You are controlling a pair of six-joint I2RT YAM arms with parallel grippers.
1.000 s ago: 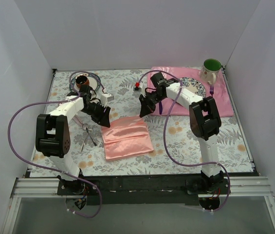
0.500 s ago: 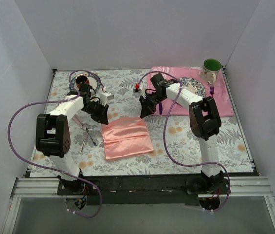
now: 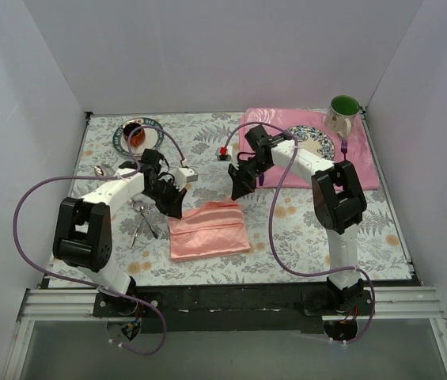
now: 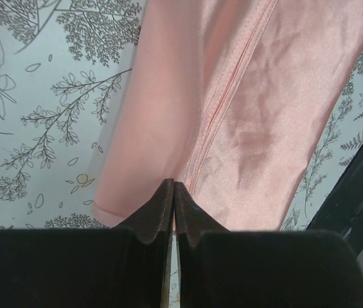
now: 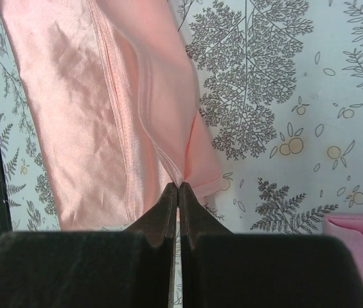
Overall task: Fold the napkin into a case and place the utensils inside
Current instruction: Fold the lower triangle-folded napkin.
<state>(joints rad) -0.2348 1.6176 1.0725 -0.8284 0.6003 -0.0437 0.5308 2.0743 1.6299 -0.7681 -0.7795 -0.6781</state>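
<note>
The salmon-pink napkin (image 3: pixel 207 229) lies folded in a narrow oblong at the table's front centre. My left gripper (image 3: pixel 175 207) is shut on the napkin's far left corner; in the left wrist view the jaws pinch the cloth edge (image 4: pixel 173 184). My right gripper (image 3: pixel 236 194) is shut on the far right corner, where a raised fold of the napkin (image 5: pixel 104 115) runs into the closed jaws (image 5: pixel 178 186). The silver utensils (image 3: pixel 142 222) lie on the table just left of the napkin.
A pink rose-patterned placemat (image 3: pixel 361 170) at the back right carries a patterned plate (image 3: pixel 322 142), a green mug (image 3: pixel 343 111) and a purple fork (image 3: pixel 344 146). A saucer with a dark cup (image 3: pixel 134 131) stands at the back left. The table's black front edge (image 3: pixel 223 297) is near.
Both grippers have moved toward the front of the table but have not yet folded the napkin's far edge over. The napkin's far edge now lies a little nearer.
</note>
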